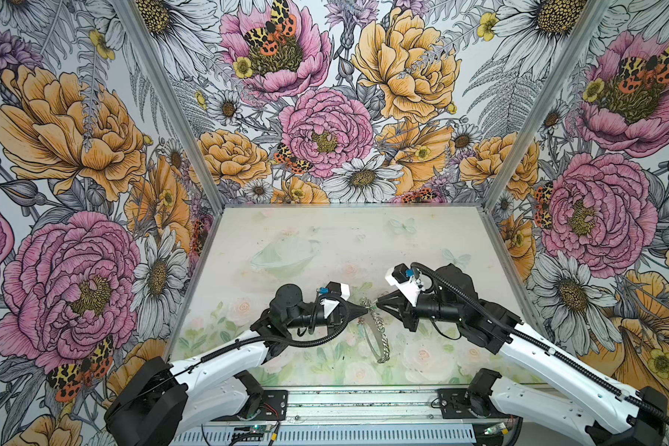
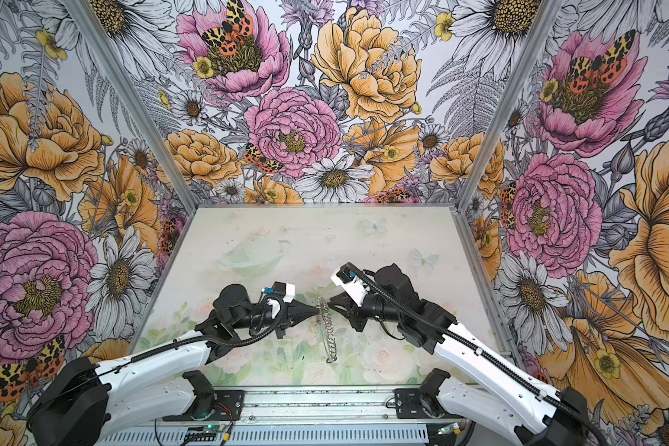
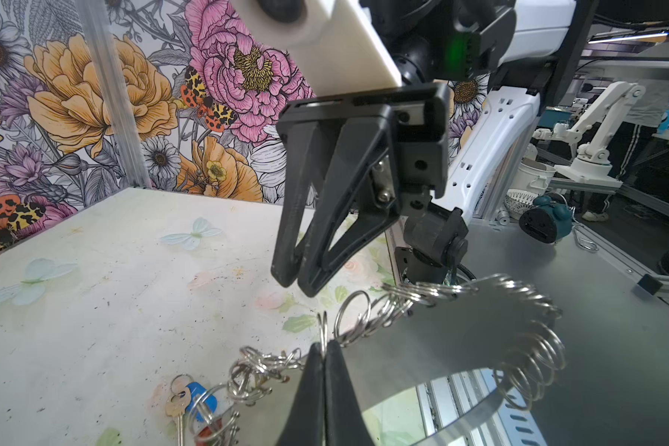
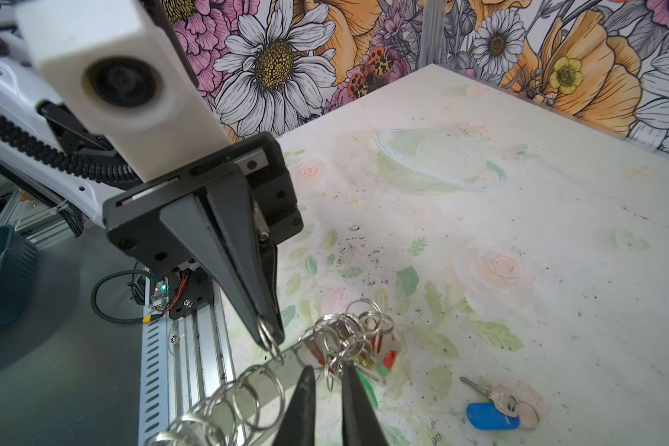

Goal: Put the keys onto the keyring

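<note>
The left gripper is clamped tight on one of the small silver wire loops rimming the keyring and holds the hoop up on edge over the middle of the table. In both top views the hoop reads as a thin, chain-like arc running from the gripper tips toward the near edge. The right gripper faces the left one from just across the hoop. Its jaws stand a little apart, and in the left wrist view its tips hover just above the loops, gripping nothing.

The keys hang in a tangle of silver rings from the hoop's rim, just beside the right gripper's fingertips – red, green and orange tags show among them. One blue tag lies apart on the table with a silver metal key on its ring.
</note>
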`<state>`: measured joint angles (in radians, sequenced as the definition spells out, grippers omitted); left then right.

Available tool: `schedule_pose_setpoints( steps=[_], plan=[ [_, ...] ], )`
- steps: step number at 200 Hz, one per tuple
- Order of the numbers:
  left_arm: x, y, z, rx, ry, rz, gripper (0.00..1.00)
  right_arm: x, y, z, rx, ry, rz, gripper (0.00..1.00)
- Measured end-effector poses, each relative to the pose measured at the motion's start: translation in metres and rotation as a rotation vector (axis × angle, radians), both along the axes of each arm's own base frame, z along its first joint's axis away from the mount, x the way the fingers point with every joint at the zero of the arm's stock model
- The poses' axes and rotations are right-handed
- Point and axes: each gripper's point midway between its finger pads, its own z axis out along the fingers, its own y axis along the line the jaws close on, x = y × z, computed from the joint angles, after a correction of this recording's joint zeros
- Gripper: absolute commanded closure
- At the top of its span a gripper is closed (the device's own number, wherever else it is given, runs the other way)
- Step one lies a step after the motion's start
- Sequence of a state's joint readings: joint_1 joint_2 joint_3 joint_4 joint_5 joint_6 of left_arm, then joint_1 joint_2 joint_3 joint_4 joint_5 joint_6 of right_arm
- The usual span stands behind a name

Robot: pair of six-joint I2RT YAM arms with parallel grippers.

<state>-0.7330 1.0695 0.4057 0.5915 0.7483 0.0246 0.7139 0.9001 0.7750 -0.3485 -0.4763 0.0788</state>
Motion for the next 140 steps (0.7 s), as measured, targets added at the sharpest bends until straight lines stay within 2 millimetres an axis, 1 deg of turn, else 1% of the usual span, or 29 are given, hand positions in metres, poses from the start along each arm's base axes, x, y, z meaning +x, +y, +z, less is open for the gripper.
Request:
schedule_pose_setpoints(
  steps=[15, 41, 75, 95, 140],
  plan=[
    [-0.002, 0.001, 0.000, -0.009, -0.010, -0.005, 1.00, 0.000, -0.001, 0.007, 0.031, 0.000, 0.007, 0.84],
    [-0.003, 0.002, 0.002, -0.026, -0.028, -0.005, 1.00, -0.008, 0.005, 0.013, 0.071, 0.008, 0.063, 0.85],
    [-0.003, 0.002, 0.010, -0.055, -0.059, -0.005, 1.00, -0.021, 0.014, 0.006, 0.071, 0.040, 0.125, 0.87],
    [-0.003, 0.003, 0.015, -0.072, -0.062, -0.005, 1.00, -0.023, 0.015, 0.003, 0.066, 0.052, 0.134, 0.89],
    [-0.002, 0.002, 0.018, -0.093, -0.050, -0.007, 1.00, -0.028, 0.021, 0.004, 0.070, 0.041, 0.150, 0.89]
  ],
)
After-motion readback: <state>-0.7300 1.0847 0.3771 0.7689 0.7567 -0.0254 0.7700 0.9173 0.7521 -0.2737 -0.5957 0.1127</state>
